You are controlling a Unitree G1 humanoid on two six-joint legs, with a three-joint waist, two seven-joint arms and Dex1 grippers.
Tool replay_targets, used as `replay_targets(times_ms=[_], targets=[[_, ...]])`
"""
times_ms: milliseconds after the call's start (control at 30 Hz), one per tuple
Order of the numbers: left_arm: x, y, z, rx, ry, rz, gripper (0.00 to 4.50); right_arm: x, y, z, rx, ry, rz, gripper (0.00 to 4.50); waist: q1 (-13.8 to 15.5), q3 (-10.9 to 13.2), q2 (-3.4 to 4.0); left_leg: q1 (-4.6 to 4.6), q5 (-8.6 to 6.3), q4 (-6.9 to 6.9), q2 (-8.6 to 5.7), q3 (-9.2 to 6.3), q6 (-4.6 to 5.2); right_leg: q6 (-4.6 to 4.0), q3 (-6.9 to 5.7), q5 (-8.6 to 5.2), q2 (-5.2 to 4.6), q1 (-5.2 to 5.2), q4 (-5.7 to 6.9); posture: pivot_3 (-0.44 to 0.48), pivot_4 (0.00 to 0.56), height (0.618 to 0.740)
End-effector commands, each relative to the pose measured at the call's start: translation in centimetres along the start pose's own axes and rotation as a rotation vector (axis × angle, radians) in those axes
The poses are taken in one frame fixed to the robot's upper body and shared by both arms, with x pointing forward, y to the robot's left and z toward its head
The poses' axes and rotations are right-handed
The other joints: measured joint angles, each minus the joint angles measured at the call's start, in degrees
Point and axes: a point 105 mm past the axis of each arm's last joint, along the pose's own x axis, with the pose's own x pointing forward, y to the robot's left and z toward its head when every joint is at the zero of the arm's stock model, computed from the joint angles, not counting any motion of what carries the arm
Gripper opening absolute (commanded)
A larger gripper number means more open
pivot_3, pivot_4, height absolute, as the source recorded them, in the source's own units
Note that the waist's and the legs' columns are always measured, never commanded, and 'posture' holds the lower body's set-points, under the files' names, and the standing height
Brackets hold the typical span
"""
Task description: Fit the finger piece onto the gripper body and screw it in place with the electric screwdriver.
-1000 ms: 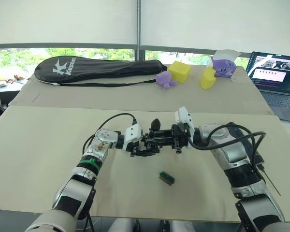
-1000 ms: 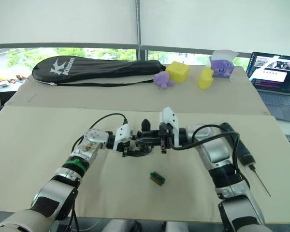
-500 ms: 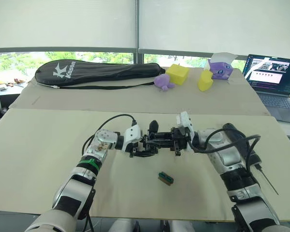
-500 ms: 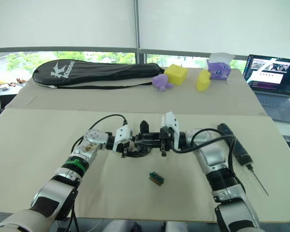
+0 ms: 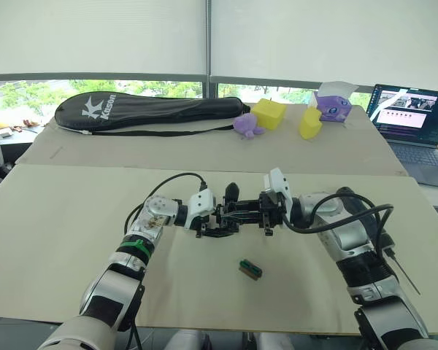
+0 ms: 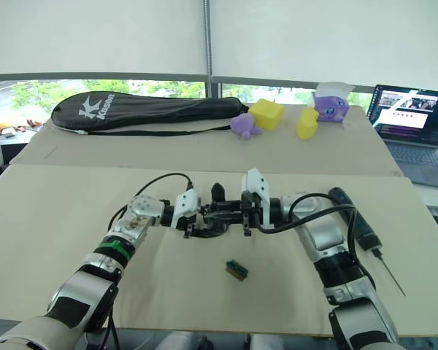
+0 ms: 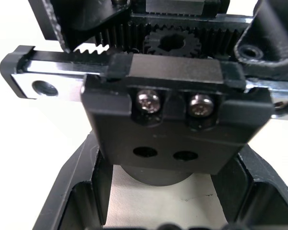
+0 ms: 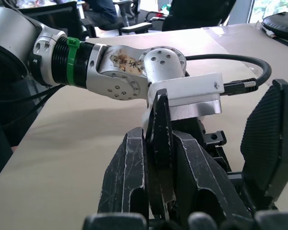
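Gripper body sits at the middle of the table, held between the left gripper and the right gripper. The electric screwdriver lies well apart, on the far side of the right arm from the body; a small green-and-black block lies near the body.

Left wrist view: the body fills the gap between the fingers, clamped.

Right wrist view: one finger stands clear; whether that gripper pinches the prong, I cannot tell.
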Motion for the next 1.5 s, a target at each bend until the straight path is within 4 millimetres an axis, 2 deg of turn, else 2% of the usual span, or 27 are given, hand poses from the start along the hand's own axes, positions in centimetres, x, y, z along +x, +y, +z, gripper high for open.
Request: replay_targets(times_ms=[33,233,433,667,733,833,900,967,1067,1200,1433,1500], targets=[[-0.4,0.8,1.2,0.032,-0.033,0.025,2.31,-0.8,1.0,-6.5,0.194,0.233,0.017,0.33,0.0,0.0,0.0,0.0,-0.01,0.0,0.0,-0.01,0.02,0.0,0.0,0.0,0.0,0.0,0.0,0.0,0.15,0.737],[-0.4,1.0,1.5,0.035,-0.037,0.031,2.31,-0.8,1.2,-6.8,0.221,0.276,0.074,0.33,0.0,0.0,0.0,0.0,-0.08,0.01,0.0,-0.03,0.16,0.0,0.02,0.0,0.02,0.0,0.0,0.0,0.15,0.737],[-0.4,1.0,1.5,0.034,-0.039,0.028,2.31,-0.7,0.6,-6.6,0.222,0.26,0.014,0.33,0.0,0.0,0.01,0.0,-0.1,0.01,0.0,-0.05,0.19,0.0,0.04,0.0,0.01,0.0,0.0,0.0,0.15,0.737],[-0.2,0.9,1.6,0.033,-0.042,0.025,2.31,-0.9,0.8,-6.1,0.196,0.241,-0.01,0.33,0.0,-0.1,0.02,0.0,-0.11,0.01,0.01,-0.06,0.21,0.0,0.04,0.0,0.02,-0.01,-0.01,0.0,0.15,0.737],[-0.1,1.0,1.7,0.033,-0.044,0.025,2.31,-0.7,0.3,-5.4,0.153,0.217,-0.026,0.33,0.0,-0.1,0.02,-0.01,-0.12,0.01,0.01,-0.07,0.22,0.0,0.04,0.0,0.02,-0.01,-0.01,0.0,0.15,0.737],[0.0,1.0,1.7,0.033,-0.046,0.024,2.31,-0.3,-0.5,-3.1,0.111,0.143,-0.036,0.33,0.1,-0.1,0.02,-0.02,-0.13,0.01,0.0,-0.07,0.23,0.0,0.05,0.0,0.02,-0.03,-0.02,0.0,0.15,0.737],[0.1,0.9,1.7,0.032,-0.047,0.022,2.31,-0.4,-0.8,-1.3,0.091,0.1,-0.027,1.37,0.1,-0.1,0.02,-0.06,-0.13,0.01,0.0,-0.07,0.23,0.0,0.05,0.0,0.02,-0.07,-0.01,0.0,0.15,0.737],[0.2,0.9,1.7,0.031,-0.049,0.02,2.31,-0.9,-0.7,0.8,0.058,0.059,-0.008,2.07,0.2,0.0,0.04,-0.2,-0.13,0.04,0.0,-0.09,0.24,-0.01,0.04,0.0,0.02,-0.17,-0.01,0.0,0.15,0.737],[0.3,0.8,1.7,0.03,-0.05,0.016,2.31,-2.2,-0.4,3.3,-0.017,0.053,-0.003,3.08,0.4,0.0,0.05,-1.07,-0.12,0.31,-0.11,-0.09,0.26,-0.03,0.07,0.02,-0.01,-1.0,0.17,0.0,0.15,0.737],[0.6,0.8,1.6,0.024,-0.052,0.016,2.31,-4.3,0.4,4.7,-0.054,0.083,-0.004,3.12,0.3,0.0,0.05,-1.18,-0.1,0.33,-0.21,-0.09,0.28,-0.03,-0.04,0.03,-0.07,-1.0,0.08,0.0,0.15,0.737],[0.7,1.0,0.9,-0.024,-0.025,0.033,2.31,-7.2,1.3,5.4,-0.1,0.16,-0.091,3.12,0.8,0.0,0.02,-1.1,-0.11,0.33,-0.18,-0.15,0.28,-0.01,-0.05,0.03,-0.09,-0.87,0.03,0.0,0.15,0.737],[-0.1,0.9,0.5,-0.025,-0.008,0.03,3.33,-8.8,1.5,5.6,-0.078,0.216,-0.146,3.12,0.8,0.0,0.01,-1.11,-0.11,0.34,-0.18,-0.15,0.28,-0.01,-0.04,0.03,-0.1,-0.87,0.02,0.0,0.15,0.737]])
